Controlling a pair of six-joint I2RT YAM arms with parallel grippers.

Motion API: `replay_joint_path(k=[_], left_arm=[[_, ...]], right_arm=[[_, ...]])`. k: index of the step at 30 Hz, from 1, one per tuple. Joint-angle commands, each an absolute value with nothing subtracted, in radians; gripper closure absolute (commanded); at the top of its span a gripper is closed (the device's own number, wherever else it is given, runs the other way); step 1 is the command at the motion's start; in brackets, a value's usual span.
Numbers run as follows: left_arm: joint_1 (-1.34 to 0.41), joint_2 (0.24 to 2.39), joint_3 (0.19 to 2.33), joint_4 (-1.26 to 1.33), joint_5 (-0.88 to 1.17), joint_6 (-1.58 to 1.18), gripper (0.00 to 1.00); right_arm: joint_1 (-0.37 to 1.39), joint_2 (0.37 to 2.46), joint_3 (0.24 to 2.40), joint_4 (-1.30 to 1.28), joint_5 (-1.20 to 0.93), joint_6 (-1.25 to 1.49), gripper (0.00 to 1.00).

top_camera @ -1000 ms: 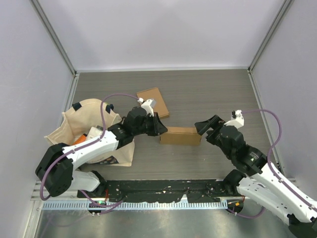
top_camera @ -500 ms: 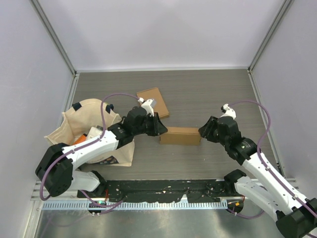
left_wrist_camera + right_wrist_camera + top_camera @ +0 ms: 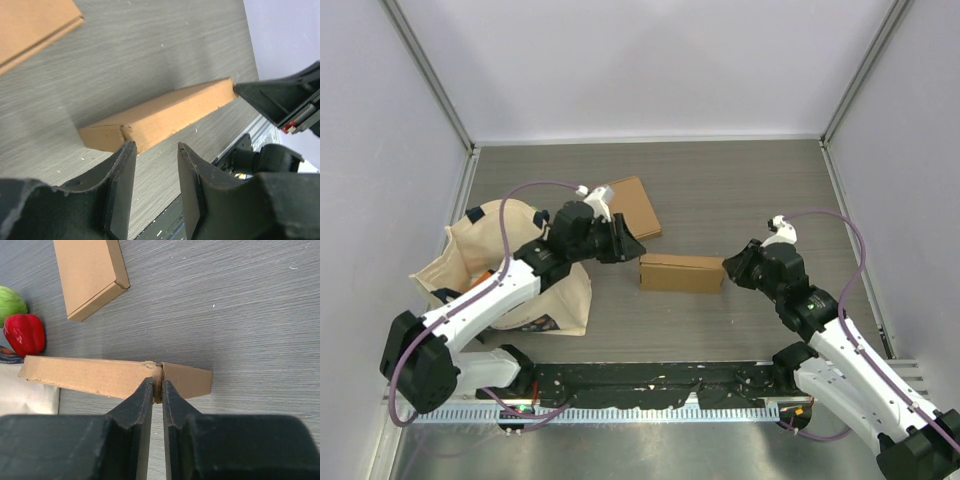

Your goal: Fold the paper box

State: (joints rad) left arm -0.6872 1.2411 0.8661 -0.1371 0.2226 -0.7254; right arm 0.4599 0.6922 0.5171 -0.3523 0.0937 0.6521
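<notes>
The box [image 3: 682, 272] lies with its long axis left-right; the right gripper [image 3: 156, 386] pinches its right end; the left gripper [image 3: 155, 155], spread and empty, hangs just off its left end.

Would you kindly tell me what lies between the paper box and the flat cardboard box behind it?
Nothing but bare table lies between the paper box and the flat cardboard box. The right wrist view shows it best.
</notes>
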Motion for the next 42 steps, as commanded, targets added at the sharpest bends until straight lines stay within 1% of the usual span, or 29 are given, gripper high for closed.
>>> replay_joint_path(k=[1, 2, 5, 7, 8, 11, 13, 14, 15, 19, 25, 27, 28, 31, 34, 37, 39, 40, 42], left_arm=[[-0.588, 1.187, 0.933, -0.248, 0.311, -0.742, 0.61], [-0.578, 1.195, 0.933, -0.258, 0.334, -0.752, 0.66], [-0.568, 1.213, 0.917, -0.233, 0.353, -0.765, 0.75], [-0.568, 1.226, 0.919, -0.216, 0.365, -0.770, 0.76], [-0.568, 1.236, 0.920, -0.216, 0.367, -0.770, 0.71], [-0.568, 1.269, 0.910, -0.210, 0.373, -0.767, 0.63], [-0.568, 1.281, 0.894, -0.192, 0.373, -0.776, 0.65], [-0.568, 1.284, 0.887, -0.189, 0.370, -0.778, 0.69], [-0.568, 1.287, 0.873, -0.172, 0.367, -0.779, 0.69], [-0.568, 1.307, 0.850, -0.138, 0.391, -0.796, 0.66], [-0.569, 1.335, 0.798, -0.064, 0.431, -0.818, 0.65], [-0.569, 1.342, 0.776, -0.055, 0.436, -0.819, 0.67], [-0.569, 1.341, 0.766, -0.055, 0.430, -0.818, 0.75], [-0.569, 1.341, 0.729, -0.060, 0.411, -0.816, 0.87], [-0.571, 1.344, 0.689, -0.061, 0.419, -0.819, 0.94], [-0.592, 1.335, 0.655, -0.061, 0.414, -0.822, 0.95], [-0.620, 1.318, 0.635, -0.067, 0.403, -0.827, 0.95], [-0.627, 1.310, 0.631, -0.075, 0.391, -0.825, 0.95], [-0.643, 1.292, 0.635, -0.119, 0.379, -0.816, 0.95]], right_arm=[[0.457, 0.703, 0.511, -0.385, 0.069, 0.626, 0.83], [0.457, 0.713, 0.514, -0.382, 0.063, 0.623, 0.83], [0.457, 0.719, 0.517, -0.377, 0.057, 0.621, 0.83], [0.457, 0.719, 0.518, -0.371, 0.052, 0.620, 0.84], [0.457, 0.721, 0.518, -0.371, 0.051, 0.620, 0.84], [0.457, 0.721, 0.520, -0.371, 0.043, 0.617, 0.85], [0.457, 0.718, 0.520, -0.370, 0.041, 0.614, 0.85], [0.457, 0.718, 0.520, -0.370, 0.041, 0.614, 0.86], [0.457, 0.716, 0.520, -0.370, 0.040, 0.611, 0.87], [0.457, 0.719, 0.518, -0.371, 0.040, 0.611, 0.87], [0.457, 0.729, 0.511, -0.365, 0.032, 0.612, 0.87], [0.457, 0.729, 0.505, -0.365, 0.029, 0.614, 0.88], [0.457, 0.727, 0.503, -0.367, 0.026, 0.621, 0.88], [0.457, 0.724, 0.492, -0.374, 0.023, 0.641, 0.89], [0.456, 0.709, 0.474, -0.402, 0.015, 0.693, 0.89], [0.457, 0.657, 0.437, -0.419, -0.026, 0.754, 0.89], [0.457, 0.606, 0.419, -0.440, -0.060, 0.819, 0.85], [0.457, 0.589, 0.416, -0.449, -0.077, 0.837, 0.82], [0.456, 0.549, 0.422, -0.494, -0.129, 0.885, 0.79]])
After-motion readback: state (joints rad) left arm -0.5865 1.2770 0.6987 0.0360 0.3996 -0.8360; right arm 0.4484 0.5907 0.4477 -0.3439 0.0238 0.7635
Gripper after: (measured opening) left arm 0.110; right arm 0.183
